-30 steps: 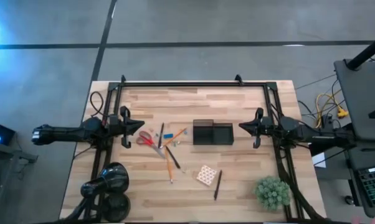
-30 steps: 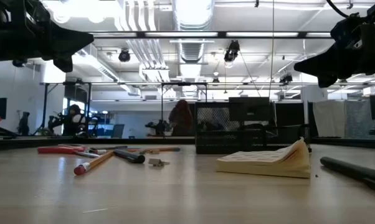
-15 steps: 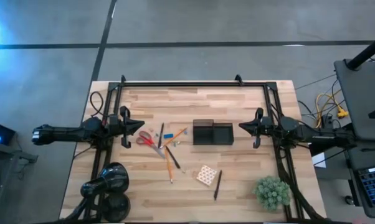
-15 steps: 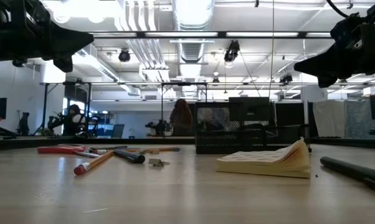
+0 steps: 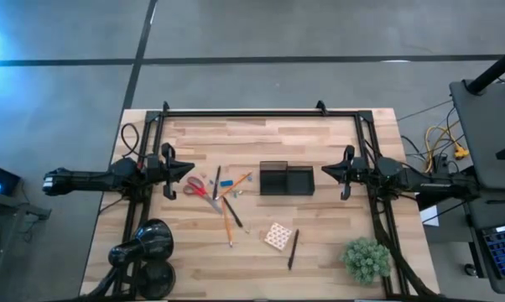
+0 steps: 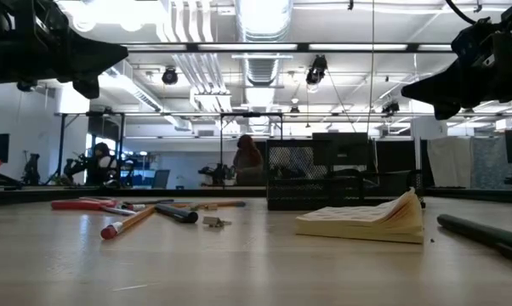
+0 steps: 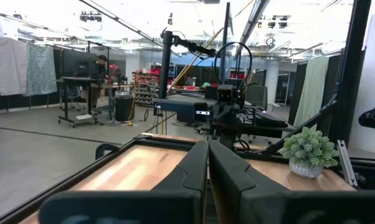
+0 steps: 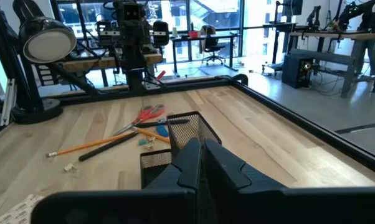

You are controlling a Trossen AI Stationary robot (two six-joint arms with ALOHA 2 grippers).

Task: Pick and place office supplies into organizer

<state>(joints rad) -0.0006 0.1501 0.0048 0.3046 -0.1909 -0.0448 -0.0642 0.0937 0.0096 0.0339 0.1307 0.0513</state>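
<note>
Red-handled scissors [image 5: 197, 186] lie left of centre, just right of the closed, empty left hand [image 5: 188, 168]; pencils [image 5: 228, 220] angle down-frame beside them. Dark organizer [image 5: 287, 179] sits mid-frame, the right hand [image 5: 325, 170], shut and empty, just to its right. Judging by this, the left arm is nearer the supplies.

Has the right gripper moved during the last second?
No. In the high view the right gripper stays at the same place beside the organizer, jaws shut.

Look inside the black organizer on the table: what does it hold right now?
From above, both compartments of the organizer look empty; the scissors, pencils and note pad all lie outside it. The dark interior could still conceal something very small.
</note>
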